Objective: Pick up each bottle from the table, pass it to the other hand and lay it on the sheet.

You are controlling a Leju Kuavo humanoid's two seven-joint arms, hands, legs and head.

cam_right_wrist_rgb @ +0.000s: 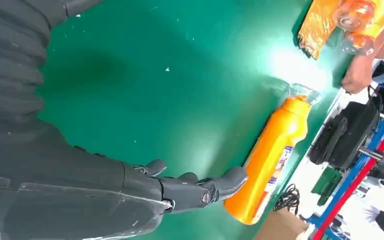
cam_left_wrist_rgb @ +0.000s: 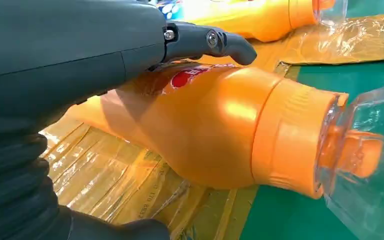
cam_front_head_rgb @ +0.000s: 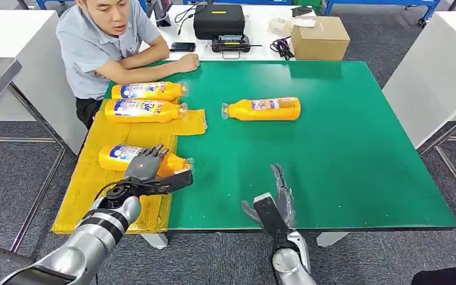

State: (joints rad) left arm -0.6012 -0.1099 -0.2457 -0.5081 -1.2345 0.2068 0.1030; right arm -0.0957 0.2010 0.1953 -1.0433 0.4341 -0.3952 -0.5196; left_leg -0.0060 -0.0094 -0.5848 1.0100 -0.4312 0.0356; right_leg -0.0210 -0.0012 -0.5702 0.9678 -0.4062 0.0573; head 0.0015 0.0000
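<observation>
**Left hand on sheet bottle**

Nearest: left hand (cam_front_head_rgb: 145, 168) wrapped over the third bottle (cam_front_head_rgb: 116, 155) lying on the yellow sheet (cam_front_head_rgb: 83, 190); right hand (cam_front_head_rgb: 280, 199) empty, fingers spread. Farther: last bottle (cam_front_head_rgb: 264, 108) lying on the green table (cam_front_head_rgb: 356, 148).

I read the head view as evenly and brightly lit from above, sharp across the whole green table (cam_front_head_rgb: 344, 154), with only soft, short shadows under the far cardboard box (cam_front_head_rgb: 320, 37) and along the table's near edge. On the left wrist view, the bottle (cam_left_wrist_rgb: 220, 125) carries a soft white sheen on its shoulder, and its clear cap (cam_left_wrist_rgb: 370, 165) at the frame edge looks smeared and out of focus. On the right wrist view, a strong white glare patch (cam_right_wrist_rgb: 300, 70) washes out the table beside the lone bottle (cam_right_wrist_rgb: 272, 155), and the background beyond is overexposed and blurred.
</observation>
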